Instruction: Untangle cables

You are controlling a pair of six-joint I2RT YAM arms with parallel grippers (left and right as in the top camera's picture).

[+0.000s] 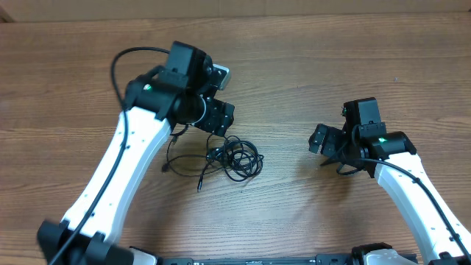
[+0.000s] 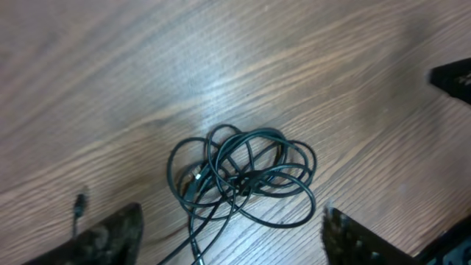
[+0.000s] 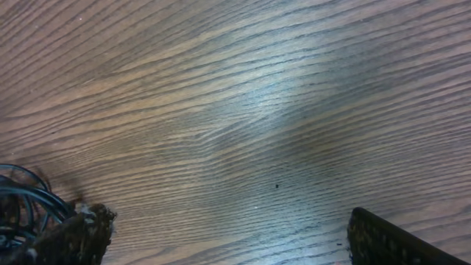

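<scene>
The cables (image 1: 235,157) are thin black cords lying in one tangled bundle of loose loops on the wooden table, left of centre. Loose ends trail off to the left, one with a small plug (image 2: 77,204). My left gripper (image 1: 219,126) hovers well above and behind the bundle. In the left wrist view the cables (image 2: 243,177) lie between and beyond its wide-apart fingers (image 2: 110,235), and my left gripper (image 2: 232,221) is open and holds nothing. My right gripper (image 1: 324,149) is off to the right, apart from the bundle. It is open over bare wood (image 3: 228,221). A few cable loops (image 3: 18,199) show at its left edge.
The wooden table (image 1: 309,59) fills every view. The thicker black wires (image 1: 121,62) fixed to the left arm arch over its upper link. The base bar of the arms (image 1: 250,259) runs along the front edge.
</scene>
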